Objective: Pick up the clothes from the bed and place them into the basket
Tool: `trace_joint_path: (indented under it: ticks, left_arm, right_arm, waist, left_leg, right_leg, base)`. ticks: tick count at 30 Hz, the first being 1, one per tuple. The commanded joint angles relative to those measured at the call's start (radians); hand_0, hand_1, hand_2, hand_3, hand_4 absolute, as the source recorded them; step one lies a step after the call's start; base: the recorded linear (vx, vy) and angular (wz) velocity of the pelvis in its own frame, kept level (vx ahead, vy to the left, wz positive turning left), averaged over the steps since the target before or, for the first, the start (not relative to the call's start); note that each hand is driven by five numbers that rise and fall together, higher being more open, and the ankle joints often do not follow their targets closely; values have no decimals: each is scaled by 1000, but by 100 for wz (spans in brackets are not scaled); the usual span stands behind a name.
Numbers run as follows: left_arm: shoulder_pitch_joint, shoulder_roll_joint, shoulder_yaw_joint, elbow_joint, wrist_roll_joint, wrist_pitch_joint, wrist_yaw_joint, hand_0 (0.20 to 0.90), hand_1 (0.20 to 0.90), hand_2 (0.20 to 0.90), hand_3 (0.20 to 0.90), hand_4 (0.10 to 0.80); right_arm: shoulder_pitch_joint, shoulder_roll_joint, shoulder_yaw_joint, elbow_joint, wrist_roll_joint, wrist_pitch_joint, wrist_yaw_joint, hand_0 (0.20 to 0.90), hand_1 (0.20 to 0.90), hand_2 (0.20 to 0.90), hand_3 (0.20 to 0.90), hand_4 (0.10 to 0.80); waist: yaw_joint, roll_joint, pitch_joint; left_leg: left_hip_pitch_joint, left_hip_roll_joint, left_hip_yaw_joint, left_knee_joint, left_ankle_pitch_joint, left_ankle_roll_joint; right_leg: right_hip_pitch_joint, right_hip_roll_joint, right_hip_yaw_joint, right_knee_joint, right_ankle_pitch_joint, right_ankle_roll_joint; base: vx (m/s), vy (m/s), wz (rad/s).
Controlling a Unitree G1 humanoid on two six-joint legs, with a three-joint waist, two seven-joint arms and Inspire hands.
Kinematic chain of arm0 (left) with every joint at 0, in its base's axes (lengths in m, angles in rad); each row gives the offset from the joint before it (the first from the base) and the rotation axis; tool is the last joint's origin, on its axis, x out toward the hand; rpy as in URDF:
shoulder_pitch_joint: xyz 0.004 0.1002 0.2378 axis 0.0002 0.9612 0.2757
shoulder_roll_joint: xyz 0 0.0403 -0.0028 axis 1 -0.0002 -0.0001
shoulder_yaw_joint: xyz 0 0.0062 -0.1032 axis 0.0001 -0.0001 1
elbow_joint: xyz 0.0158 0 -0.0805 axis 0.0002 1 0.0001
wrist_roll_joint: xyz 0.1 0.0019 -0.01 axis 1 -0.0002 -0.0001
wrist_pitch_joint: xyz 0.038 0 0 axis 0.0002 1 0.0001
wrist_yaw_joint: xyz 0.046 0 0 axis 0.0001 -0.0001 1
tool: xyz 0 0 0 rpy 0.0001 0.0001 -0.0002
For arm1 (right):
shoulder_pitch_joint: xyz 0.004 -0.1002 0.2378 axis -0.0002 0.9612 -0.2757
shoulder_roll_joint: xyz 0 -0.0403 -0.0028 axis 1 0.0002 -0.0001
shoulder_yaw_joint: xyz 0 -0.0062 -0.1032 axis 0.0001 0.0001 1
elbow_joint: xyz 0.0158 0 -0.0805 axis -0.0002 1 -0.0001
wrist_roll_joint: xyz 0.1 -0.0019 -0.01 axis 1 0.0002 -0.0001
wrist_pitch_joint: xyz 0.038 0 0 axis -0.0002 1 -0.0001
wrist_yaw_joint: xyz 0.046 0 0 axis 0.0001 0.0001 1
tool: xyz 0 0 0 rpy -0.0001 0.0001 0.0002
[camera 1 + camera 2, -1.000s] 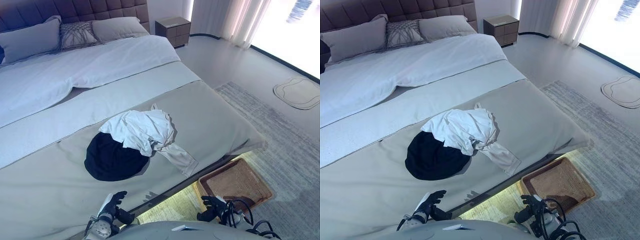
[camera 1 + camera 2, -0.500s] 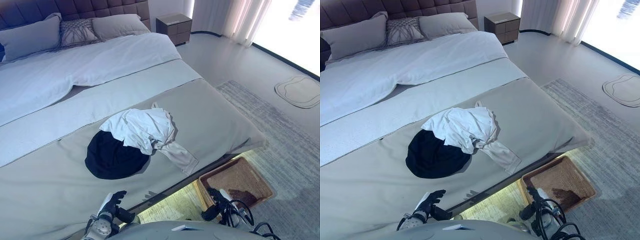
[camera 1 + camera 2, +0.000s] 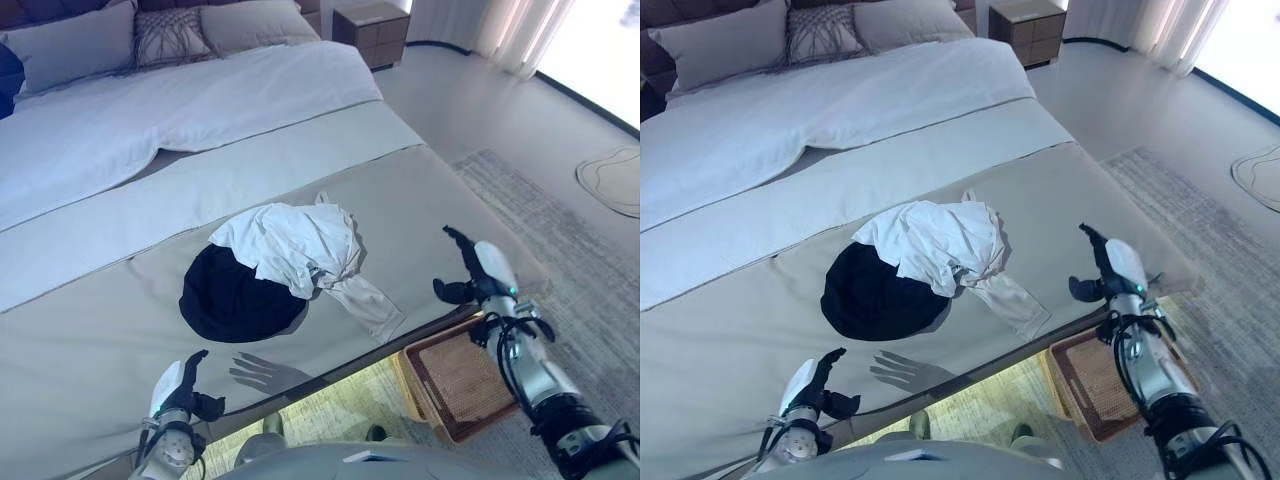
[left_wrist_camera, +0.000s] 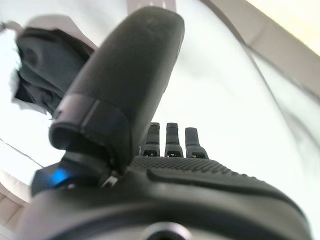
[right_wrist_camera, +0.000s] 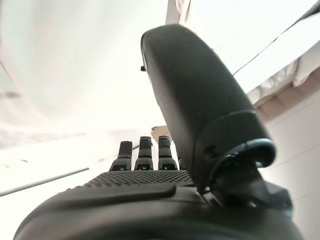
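The right hand (image 3: pixel 478 272) is hovering above the near corner of the bed (image 3: pixel 90 330), fingers straight and spread loosely, thumb standing apart, holding nothing; its own wrist view is showing the same: a row of extended fingers (image 5: pixel 142 154) with pale bedding past them. Just below this hand, on the floor and partly tucked under the bed's edge, a brown woven basket (image 3: pixel 452 385) is sitting, with nothing showing in the part that is in view. To the hand's left, well apart across the grey cover, the clothes are lying in a heap: a crumpled white shirt (image 3: pixel 295 245) is resting partly on top of a black garment (image 3: pixel 232 297), with one pale sleeve (image 3: pixel 368 305) trailing toward the bed's edge. Neither hand is touching them.

The left hand (image 3: pixel 178 388) is hanging low beside the near edge of the bed, fingers relaxed and extended, gripping nothing; its wrist view is showing the straight fingers (image 4: pixel 171 140) against the pale cover with the dark garment (image 4: pixel 42 70) off beyond the thumb. The clothes are lying ahead of this hand and to its right.

Farther from both hands, a white duvet (image 3: pixel 170 120) is covering the upper bed, pillows (image 3: pixel 165 35) are leaning at the headboard, a nightstand (image 3: pixel 372 18) is standing beside them, and a grey rug (image 3: pixel 590 270) is spreading beyond the right hand
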Motion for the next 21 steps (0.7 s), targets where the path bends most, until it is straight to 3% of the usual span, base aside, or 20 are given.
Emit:
trace_joint_path:
  ticks: [1,5,8,12,14,21]
  left_arm:
    - [-122,53,-6,-87,-95,-84,39,900,900,900,900,800]
    - [-139,69,-40,-189,-101,-94,53,900,900,900,900,800]
    - [-157,117,-77,-313,-63,-97,81,900,900,900,900,800]
    - [-178,172,-87,-419,-76,-111,96,900,900,900,900,800]
    - [-187,180,-91,-462,-107,-130,99,900,900,900,900,800]
    - [-190,187,-98,-504,-162,-191,109,900,900,900,900,800]
  right_arm:
    - [-325,-51,24,-16,88,-6,-80,900,900,900,900,800]
    - [-472,-103,52,29,137,39,-83,900,900,900,900,800]
    - [-601,-142,98,88,129,66,-77,900,900,900,900,800]
    - [-733,-174,167,156,150,105,-57,900,900,900,900,800]
    - [-797,-174,199,184,153,131,-59,900,900,900,900,800]
    - [-984,-158,292,303,212,200,-5,900,900,900,900,800]
  waist:
    - [39,-22,96]
    - [64,-5,140]
    - [98,6,171]
    - [135,19,195]
    - [148,27,216]
    - [182,52,259]
  left_leg:
    - [-81,-85,-10,227,-157,63]
    - [-182,-102,-15,350,-189,67]
    - [-306,-125,-26,517,-254,81]
    - [-430,-128,-21,693,-322,103]
    - [-490,-138,-33,801,-380,103]
    - [-637,-168,-49,983,-421,121]
  right_leg:
    - [-156,-21,50,279,-85,-48]
    - [-247,-41,37,411,-129,-72]
    - [-355,-78,25,590,-196,-99]
    - [-477,-118,4,810,-278,-128]
    - [-538,-128,16,914,-329,-125]
    - [-683,-127,11,1074,-371,-148]
  base:
    - [-194,100,12]
    - [-132,93,14]
    - [-146,35,30]
    - [-63,-11,32]
    - [-32,-15,19]
    - [-59,-2,14]
